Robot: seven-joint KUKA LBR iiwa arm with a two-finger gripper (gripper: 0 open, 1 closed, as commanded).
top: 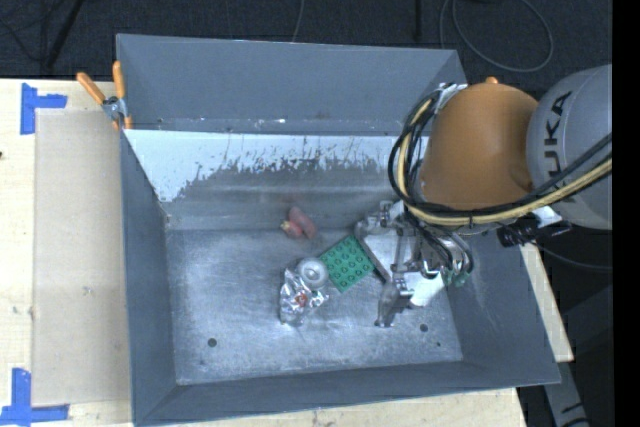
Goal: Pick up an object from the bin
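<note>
**Claw spread low beside the green plate**

The gripper (378, 270) hangs close to the floor of the bin (200, 335), just right of the flat green studded plate (346, 264). Its two fingers are spread wide and nothing is between them. One tip stands by the plate's near right corner and the other by its far right corner, so it looks set to close across the plate's right edge. A crumpled silvery thing (300, 293) touches the plate's near left corner. A small pink lump (298, 223) lies apart, beyond the plate's far left side.
</note>
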